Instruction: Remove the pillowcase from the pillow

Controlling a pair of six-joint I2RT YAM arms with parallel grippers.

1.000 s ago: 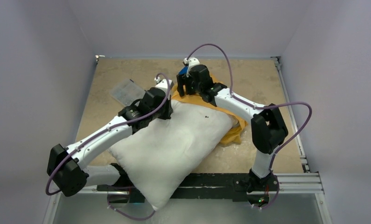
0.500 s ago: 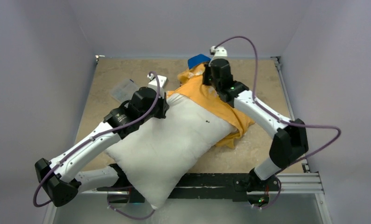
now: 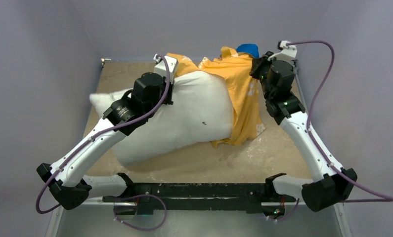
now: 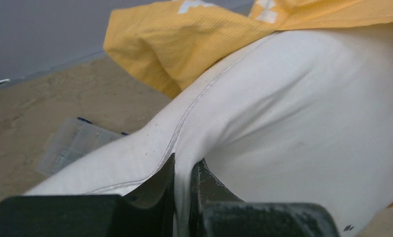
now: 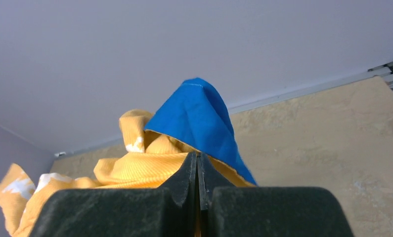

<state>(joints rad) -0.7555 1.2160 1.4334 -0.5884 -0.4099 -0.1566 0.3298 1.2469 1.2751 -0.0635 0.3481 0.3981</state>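
From the top view, the right arm has swung out toward the far right corner since a moment ago, carrying the pillowcase (image 3: 242, 86) with it. The pillow (image 3: 199, 111) has turned crosswise on the counter (image 3: 278, 148) and come off the near edge. Only its far right end is under orange cloth, so I judge the stripping well along but not finished. The left claw (image 3: 170, 79) sits at the pillow's far edge, its tips masked by its own wrist. The right claw (image 3: 257, 65) is in plain view at the cloth's right edge. How much pillow remains inside the case cannot be seen.

The left wrist view shows the left claw (image 4: 184, 173) nipped narrow on a fold of white pillow (image 4: 293, 118) along its seam. The orange pillowcase (image 4: 184, 39) is bunched beyond, and a clear plastic piece (image 4: 68, 145) lies on the counter, partly blocked.

The right wrist view shows the right claw (image 5: 197, 168) pinched tight on the pillowcase (image 5: 135, 170), its blue lining (image 5: 199, 118) peaked above. The pillow is out of frame here.
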